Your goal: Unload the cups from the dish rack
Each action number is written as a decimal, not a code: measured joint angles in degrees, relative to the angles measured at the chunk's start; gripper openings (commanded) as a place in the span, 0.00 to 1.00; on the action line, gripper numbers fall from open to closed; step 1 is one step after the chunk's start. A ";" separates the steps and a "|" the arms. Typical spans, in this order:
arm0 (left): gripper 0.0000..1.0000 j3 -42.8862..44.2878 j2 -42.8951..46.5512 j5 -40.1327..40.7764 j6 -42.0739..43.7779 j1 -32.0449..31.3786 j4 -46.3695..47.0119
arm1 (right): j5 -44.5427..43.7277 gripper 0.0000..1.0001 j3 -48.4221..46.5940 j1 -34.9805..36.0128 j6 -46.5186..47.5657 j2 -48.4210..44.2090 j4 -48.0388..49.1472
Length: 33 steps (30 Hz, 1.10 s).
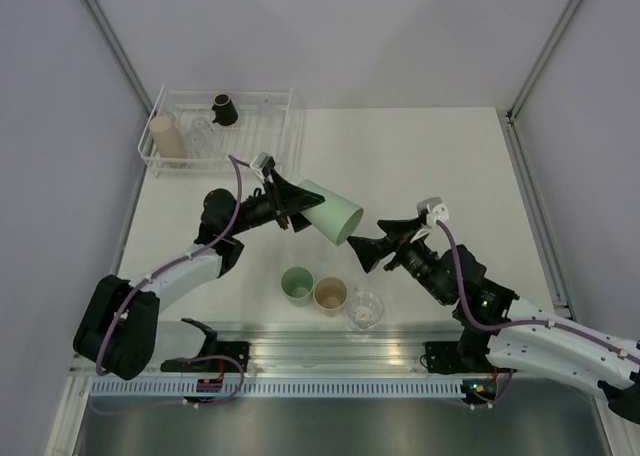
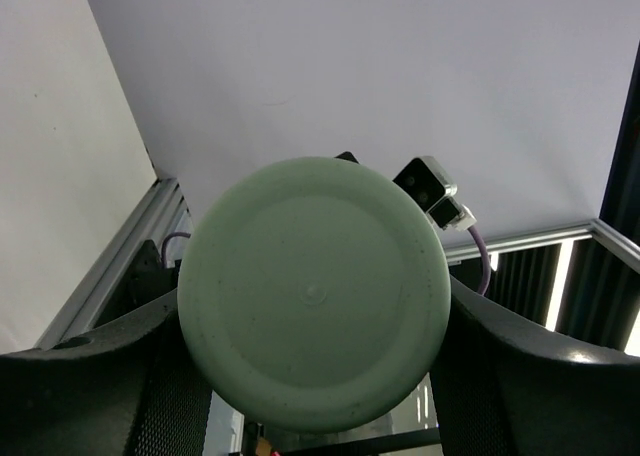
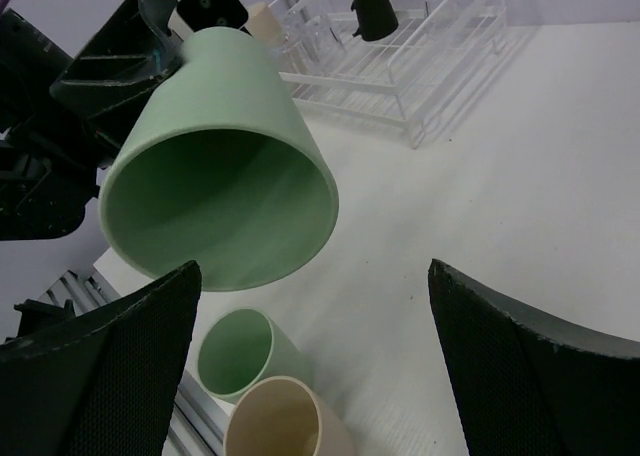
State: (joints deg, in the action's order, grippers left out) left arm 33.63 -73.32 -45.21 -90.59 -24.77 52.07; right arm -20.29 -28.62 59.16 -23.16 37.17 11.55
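White table [image 1: 430,166], grey walls on three sides, metal rail [image 1: 300,341] along near edge. Rack [image 1: 290,126] at far-left corner holds tan cup [image 1: 166,136], clear cup [image 1: 203,136], black cup [image 1: 223,108]. Left gripper [image 1: 296,206] clamped on mint cup [image 1: 330,211], raised, on its side. Right gripper [image 1: 378,241] spread wide, empty. Row near rail: small mint cup [image 1: 297,284], beige cup [image 1: 330,294], clear tumbler [image 1: 365,309].

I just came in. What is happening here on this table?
The left claw holds a big green cup on its side above the table, mouth toward the open right claw. Three cups already stand near the front edge. The rack still has a tan cup, a black cup and clear ones.
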 measured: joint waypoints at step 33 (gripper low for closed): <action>1.00 -1.99 1.09 0.39 7.26 -1.29 -6.62 | 5.88 0.01 -3.19 -0.50 3.58 0.70 -6.60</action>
State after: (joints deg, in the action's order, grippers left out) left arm 31.64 -72.23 -44.82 -83.33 -26.06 45.45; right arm -14.41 -31.81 58.65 -19.57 37.87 4.95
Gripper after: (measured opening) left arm 0.995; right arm 0.078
